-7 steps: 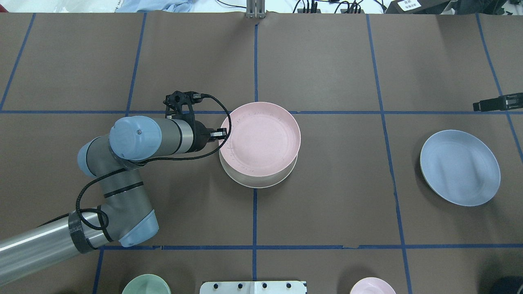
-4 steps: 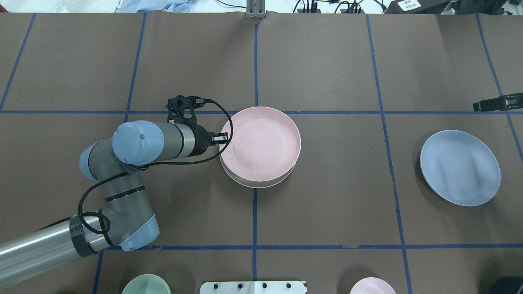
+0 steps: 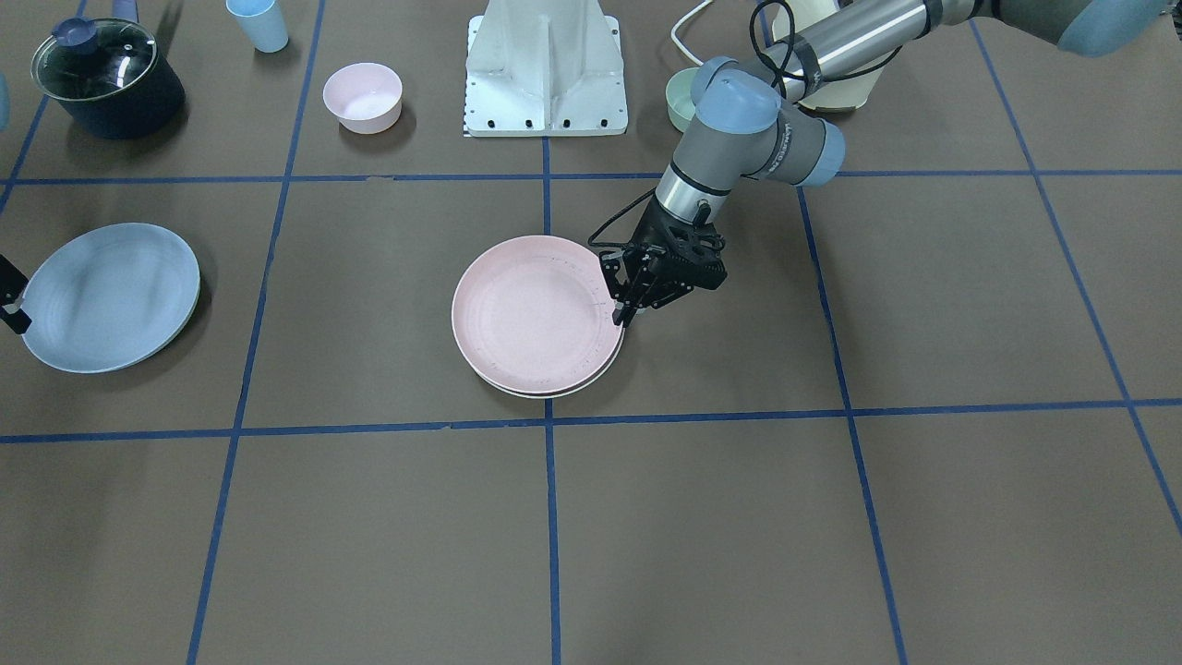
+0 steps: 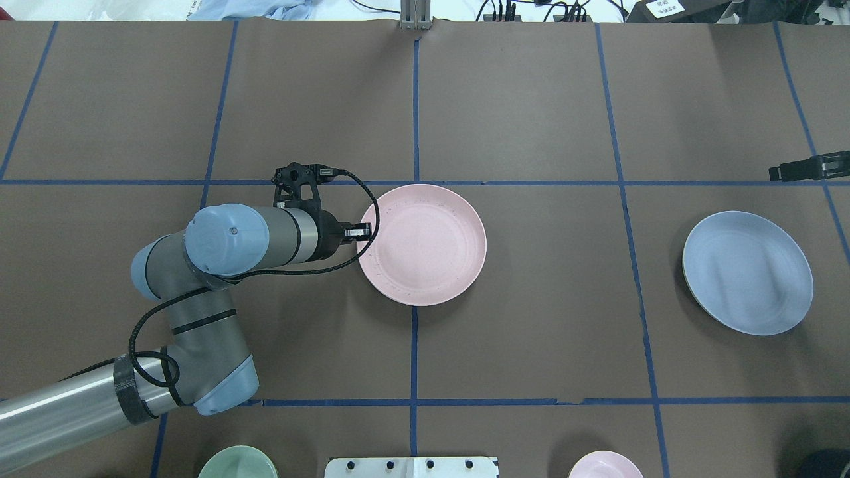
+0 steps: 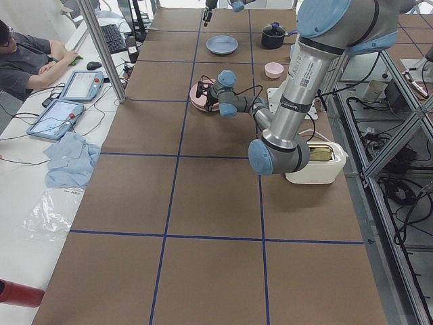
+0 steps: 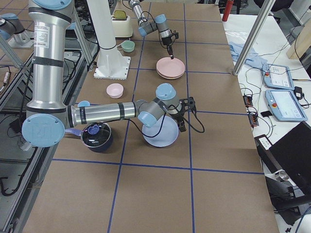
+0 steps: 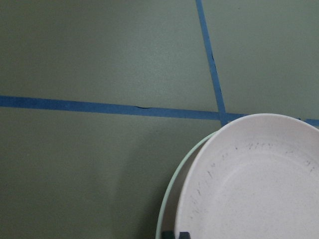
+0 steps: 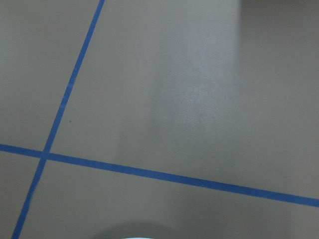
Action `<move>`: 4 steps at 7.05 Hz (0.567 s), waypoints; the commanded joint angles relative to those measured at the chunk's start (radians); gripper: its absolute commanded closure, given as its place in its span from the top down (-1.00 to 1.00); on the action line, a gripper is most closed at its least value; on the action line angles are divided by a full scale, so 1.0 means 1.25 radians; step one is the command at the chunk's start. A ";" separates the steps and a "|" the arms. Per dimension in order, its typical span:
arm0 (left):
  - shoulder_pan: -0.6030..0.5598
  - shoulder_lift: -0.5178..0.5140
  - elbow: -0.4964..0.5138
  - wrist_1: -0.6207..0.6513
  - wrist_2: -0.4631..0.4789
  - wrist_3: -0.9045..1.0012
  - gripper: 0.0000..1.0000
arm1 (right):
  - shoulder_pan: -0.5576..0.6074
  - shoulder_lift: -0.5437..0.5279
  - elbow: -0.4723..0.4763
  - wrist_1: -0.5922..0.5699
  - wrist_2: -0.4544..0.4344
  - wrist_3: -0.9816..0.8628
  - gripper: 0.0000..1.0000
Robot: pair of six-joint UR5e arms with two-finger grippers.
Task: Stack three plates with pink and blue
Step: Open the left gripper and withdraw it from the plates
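The pale pink plate [image 4: 422,244] lies on the cream plate, of which only a thin rim [image 3: 547,392] shows; that rim also shows in the left wrist view [image 7: 167,209]. My left gripper [image 4: 359,231] is at the pink plate's left rim, shut on it [image 3: 624,308]. The pale blue plate [image 4: 748,272] lies alone at the far right. My right gripper [image 4: 775,174] hovers just beyond the blue plate's far edge. I cannot tell whether it is open or shut. The right wrist view shows only the table.
A small green bowl [image 4: 238,463] and a small pink bowl [image 4: 604,466] sit near the robot's base [image 3: 545,74]. A dark lidded pot [image 3: 106,78] and a light blue cup [image 3: 259,23] stand on the near side of the blue plate. An operator [image 5: 27,57] sits at the side.
The pink plate has come down and shifted toward the robot. It now lies squarely over the cream plate, hiding it from above. My left gripper moved with it.
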 commanded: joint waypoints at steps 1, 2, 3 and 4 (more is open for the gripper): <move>-0.001 0.002 -0.011 0.000 0.020 0.013 1.00 | 0.000 0.000 0.000 0.000 0.001 0.000 1.00; -0.009 0.030 -0.063 0.011 -0.001 0.073 1.00 | 0.000 -0.001 0.000 0.000 0.002 0.001 1.00; -0.049 0.071 -0.153 0.075 -0.077 0.139 1.00 | 0.000 -0.005 0.000 0.001 0.007 0.017 1.00; -0.116 0.095 -0.243 0.191 -0.167 0.227 1.00 | -0.009 -0.019 0.002 0.002 0.006 0.048 1.00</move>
